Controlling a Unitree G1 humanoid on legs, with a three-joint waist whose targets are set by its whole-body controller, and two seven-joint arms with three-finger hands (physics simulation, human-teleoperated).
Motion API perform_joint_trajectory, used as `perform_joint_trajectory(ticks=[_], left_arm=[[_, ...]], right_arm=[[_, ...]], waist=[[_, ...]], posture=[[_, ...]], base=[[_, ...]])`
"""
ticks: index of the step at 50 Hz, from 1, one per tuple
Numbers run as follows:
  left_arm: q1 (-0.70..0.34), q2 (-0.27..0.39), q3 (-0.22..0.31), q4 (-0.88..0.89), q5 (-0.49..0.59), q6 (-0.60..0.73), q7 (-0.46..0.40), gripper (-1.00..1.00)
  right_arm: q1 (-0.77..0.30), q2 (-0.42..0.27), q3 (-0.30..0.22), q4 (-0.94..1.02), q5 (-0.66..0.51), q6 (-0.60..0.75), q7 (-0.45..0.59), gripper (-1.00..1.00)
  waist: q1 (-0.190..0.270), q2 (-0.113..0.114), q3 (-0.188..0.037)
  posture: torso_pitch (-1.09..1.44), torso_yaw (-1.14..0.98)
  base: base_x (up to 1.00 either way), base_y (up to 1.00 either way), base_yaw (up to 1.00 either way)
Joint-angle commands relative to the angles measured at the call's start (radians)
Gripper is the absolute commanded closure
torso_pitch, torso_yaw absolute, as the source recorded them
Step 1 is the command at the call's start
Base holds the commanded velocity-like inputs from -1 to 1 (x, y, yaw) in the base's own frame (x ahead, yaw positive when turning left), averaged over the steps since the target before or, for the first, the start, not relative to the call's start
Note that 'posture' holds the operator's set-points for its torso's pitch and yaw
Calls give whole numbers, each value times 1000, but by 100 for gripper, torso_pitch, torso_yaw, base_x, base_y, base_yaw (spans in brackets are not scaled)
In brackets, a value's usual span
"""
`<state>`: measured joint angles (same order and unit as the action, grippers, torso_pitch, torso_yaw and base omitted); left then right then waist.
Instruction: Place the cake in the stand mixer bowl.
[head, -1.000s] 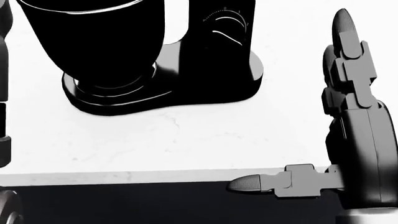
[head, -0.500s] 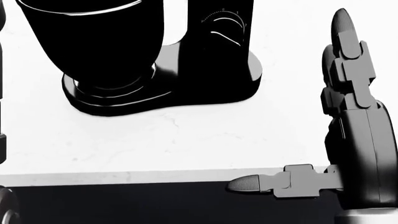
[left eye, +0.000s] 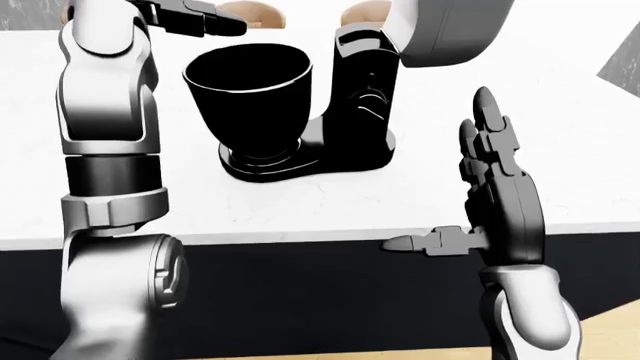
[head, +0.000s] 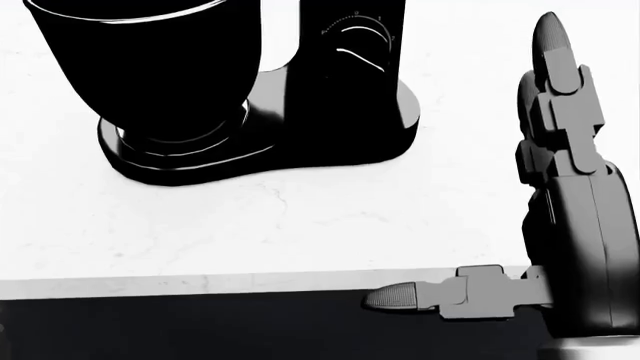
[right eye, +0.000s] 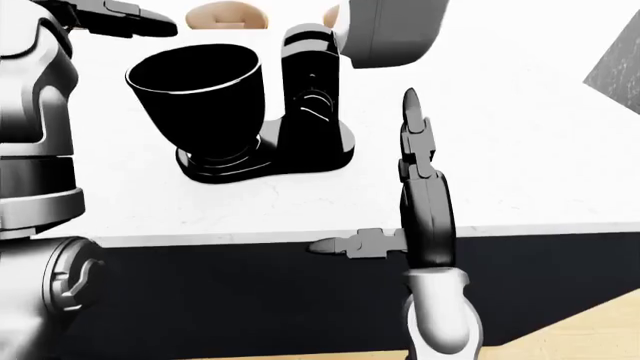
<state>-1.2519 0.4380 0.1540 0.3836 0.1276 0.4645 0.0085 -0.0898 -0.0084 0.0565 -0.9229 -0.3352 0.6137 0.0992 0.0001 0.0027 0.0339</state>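
Black stand mixer (head: 330, 97) on white counter (head: 300, 225); right hand (head: 565, 225) splayed, empty.

A white, faintly veined counter (head: 300, 225) carries the things, its edge running across the lower part of the head view above a dark front. A black mixer (left eye: 355, 112) stands on it, its base flat on the top. The black bowl (left eye: 250, 82) sits upright on the left part of that base. Two tan round things (right eye: 225, 15) show at the counter's top edge; what they are is unclear.
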Motion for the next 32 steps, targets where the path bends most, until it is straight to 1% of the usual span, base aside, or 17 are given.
perform_joint_trajectory(ticks=[1,16,27,32], left_arm=[[-40,18,7,-36,-2,-17,-4,-100],[-51,103,31,1,-9,0,-50,-100],[-42,152,48,22,-22,-9,-62,-100],[-28,165,50,40,-17,-46,-62,-100]], right_arm=[[-17,-1,1,-32,-5,-25,-5,-100],[-23,-1,1,-41,-8,-13,-1,-100],[-23,0,6,-43,-13,-9,0,-100],[-23,0,5,-43,-13,-11,0,-100]], waist=[[0,3,-24],[-1,6,-22],[-1,9,-23],[-2,10,-22]], posture=[[0,0],[0,0],[0,0],[0,0]], base=[[0,0,0],[0,0,0],[0,0,0],[0,0,0]])
